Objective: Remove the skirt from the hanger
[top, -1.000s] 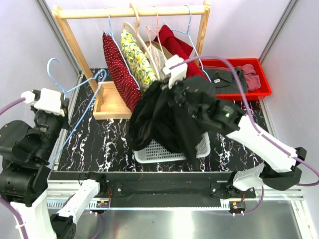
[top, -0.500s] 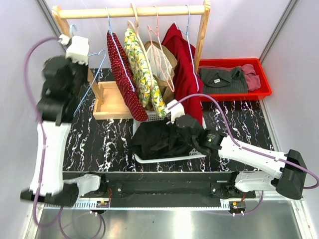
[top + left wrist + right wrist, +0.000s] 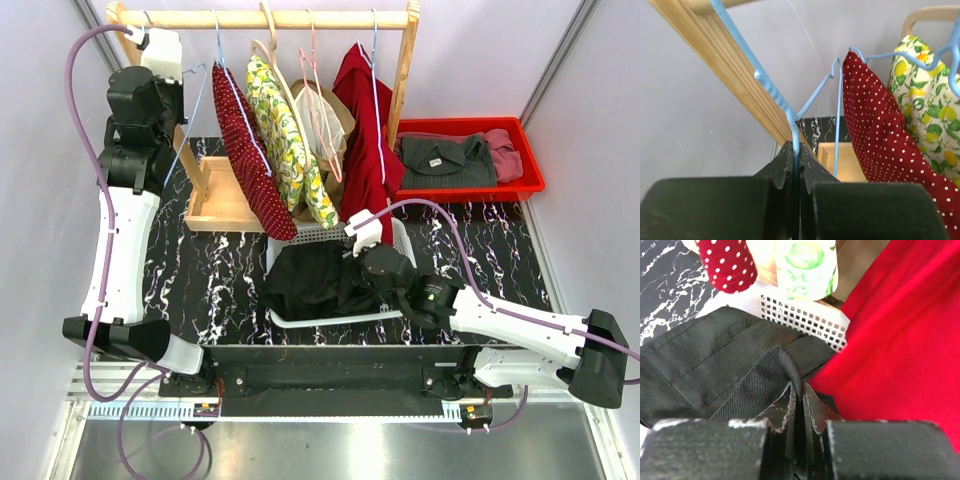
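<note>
— Marble surface point(image 3: 220, 290): where do we see the black skirt point(image 3: 310, 280)?
— Heaped in the white basket point(image 3: 325, 320), our right fingers point(image 3: 782, 412) pinching it; left fingers point(image 3: 780, 167) clamp the blue hanger point(image 3: 775, 95).

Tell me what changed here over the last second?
The right tool lowered the black skirt from mid-air into the white basket, still gripping it. The left tool carried the empty blue hanger up to the rail. The red bin stayed put.
</note>
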You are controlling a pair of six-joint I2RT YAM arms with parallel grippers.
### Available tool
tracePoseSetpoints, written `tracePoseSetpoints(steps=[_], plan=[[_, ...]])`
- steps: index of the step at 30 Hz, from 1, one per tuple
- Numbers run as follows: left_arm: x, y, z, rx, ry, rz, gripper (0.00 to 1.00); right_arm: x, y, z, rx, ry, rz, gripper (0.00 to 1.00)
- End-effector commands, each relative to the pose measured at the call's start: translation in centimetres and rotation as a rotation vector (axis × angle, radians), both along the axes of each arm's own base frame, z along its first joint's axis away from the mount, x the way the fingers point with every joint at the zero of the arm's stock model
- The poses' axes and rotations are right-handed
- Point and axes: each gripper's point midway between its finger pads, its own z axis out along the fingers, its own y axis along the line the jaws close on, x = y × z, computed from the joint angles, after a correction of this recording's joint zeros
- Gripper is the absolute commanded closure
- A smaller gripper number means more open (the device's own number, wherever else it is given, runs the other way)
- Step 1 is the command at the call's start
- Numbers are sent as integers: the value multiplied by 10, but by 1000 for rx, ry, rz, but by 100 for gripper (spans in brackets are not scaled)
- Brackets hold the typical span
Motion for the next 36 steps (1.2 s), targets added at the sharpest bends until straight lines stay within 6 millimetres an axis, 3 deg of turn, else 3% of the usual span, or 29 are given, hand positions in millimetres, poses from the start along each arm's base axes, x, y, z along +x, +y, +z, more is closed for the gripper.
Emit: tracePoseSetpoints(steps=[1,9,17,28,31,34,35,36], plan=[[-9,3,56,-64,-207,10,100,0,2,13,76,-19,-19,89],[-19,5,68,-39,-249,8,100,1,9,12,70,-12,-8,89],[11,5,77,-28,-244,7,100,1,9,13,77,-11,-12,89],[45,10,18,-15,-98,-25,100,4,9,17,73,-23,-19,90],[44,9,-1,-7,-56,-39,100,4,8,19,73,-29,-24,90],[37,7,-9,-3,-45,-51,100,6,6,18,65,-31,-33,90],[30,7,-3,-3,-60,-54,100,7,6,18,65,-32,-36,89],[29,6,-9,-2,-48,-58,89,6,8,17,63,-30,-35,87]])
